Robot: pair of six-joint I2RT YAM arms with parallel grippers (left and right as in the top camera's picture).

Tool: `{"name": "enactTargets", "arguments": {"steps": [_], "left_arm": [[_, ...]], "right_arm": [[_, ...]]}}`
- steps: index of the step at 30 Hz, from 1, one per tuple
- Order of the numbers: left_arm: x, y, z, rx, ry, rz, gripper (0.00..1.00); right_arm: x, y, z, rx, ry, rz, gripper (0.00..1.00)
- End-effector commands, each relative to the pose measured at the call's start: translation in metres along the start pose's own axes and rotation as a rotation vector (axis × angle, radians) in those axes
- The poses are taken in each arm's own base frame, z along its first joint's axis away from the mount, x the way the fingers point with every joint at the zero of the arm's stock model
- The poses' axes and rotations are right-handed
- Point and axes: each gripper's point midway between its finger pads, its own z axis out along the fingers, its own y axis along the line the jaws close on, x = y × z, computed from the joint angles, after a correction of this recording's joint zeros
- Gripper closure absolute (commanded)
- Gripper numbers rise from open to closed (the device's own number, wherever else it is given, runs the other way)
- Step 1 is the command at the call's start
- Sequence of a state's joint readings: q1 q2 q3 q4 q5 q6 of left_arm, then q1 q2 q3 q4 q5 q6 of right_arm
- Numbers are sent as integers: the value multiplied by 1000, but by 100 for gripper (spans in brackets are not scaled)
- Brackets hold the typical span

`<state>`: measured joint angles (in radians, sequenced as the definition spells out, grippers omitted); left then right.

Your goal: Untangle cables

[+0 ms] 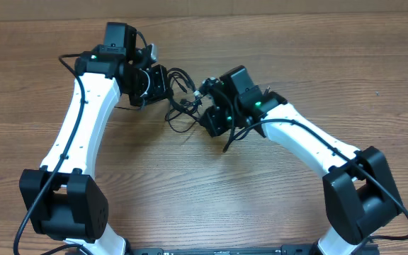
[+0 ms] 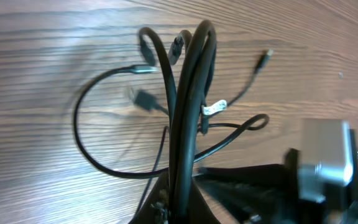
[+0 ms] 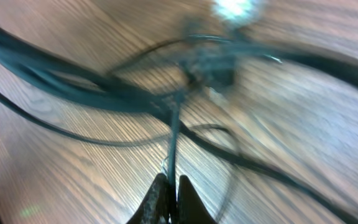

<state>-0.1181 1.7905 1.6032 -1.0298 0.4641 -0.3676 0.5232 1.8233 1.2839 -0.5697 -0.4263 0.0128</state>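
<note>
The cables (image 1: 180, 101) hang as a black tangle above the wooden table between my two grippers. My left gripper (image 1: 163, 85) comes at the tangle from the left and is shut on the cables. In its wrist view a thick doubled strand (image 2: 191, 93) rises straight out of the left gripper (image 2: 180, 182), and thinner loops (image 2: 79, 134) and a small plug (image 2: 266, 56) hang above the wood. My right gripper (image 1: 200, 106) meets the tangle from the right. In the blurred right wrist view the right gripper (image 3: 171, 179) is shut on one thin cable (image 3: 174, 134) that runs up into the knot (image 3: 207, 68).
A small white tag (image 2: 215, 107) sits on one strand. The right arm's dark body (image 2: 322, 168) fills the lower right of the left wrist view. The wooden table (image 1: 211, 191) extends on all sides, and both arm bases stand at its near edge.
</note>
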Motion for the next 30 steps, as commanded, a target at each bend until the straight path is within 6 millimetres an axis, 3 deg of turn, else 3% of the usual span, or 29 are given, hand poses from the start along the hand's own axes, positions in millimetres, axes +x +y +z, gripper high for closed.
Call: {"name": "enactTargets", "arguments": {"steps": [1,5,8,13,15,17,19,21,23,27,30], "left_arm": [[-10,11,-16,-88,-72,1,96],[-9,30,-18,-202,-82,-6,96],[-8,47,-22,-316,-94,-9,96],[-12,47,-22,-319,-122,-49,96],[-16,43,-21,-295,-134,-57,96],[-18,29,-18,-228,-129,-2,96],[-16,4,-12,-117,-104,143,96],[-8,-23,-8,5,-74,307,96],[2,-44,-4,84,-49,423,96],[11,-57,0,114,-29,467,96],[16,-67,-1,176,-13,471,96]], "right_arm": [[-35,-14,-49,39,-112,39,96],[-51,-35,-100,72,-209,193,96],[-52,-63,-136,103,-282,393,96],[-24,-115,-154,206,-280,708,96],[-19,-119,-151,209,-274,741,56],[-17,-116,-146,204,-253,689,23],[-20,-103,-139,164,-225,536,7],[-25,-84,-130,106,-202,352,0],[-30,-66,-121,58,-193,205,0],[-39,-36,-94,14,-177,-59,0],[-39,-28,-68,4,-152,-134,0]]}}
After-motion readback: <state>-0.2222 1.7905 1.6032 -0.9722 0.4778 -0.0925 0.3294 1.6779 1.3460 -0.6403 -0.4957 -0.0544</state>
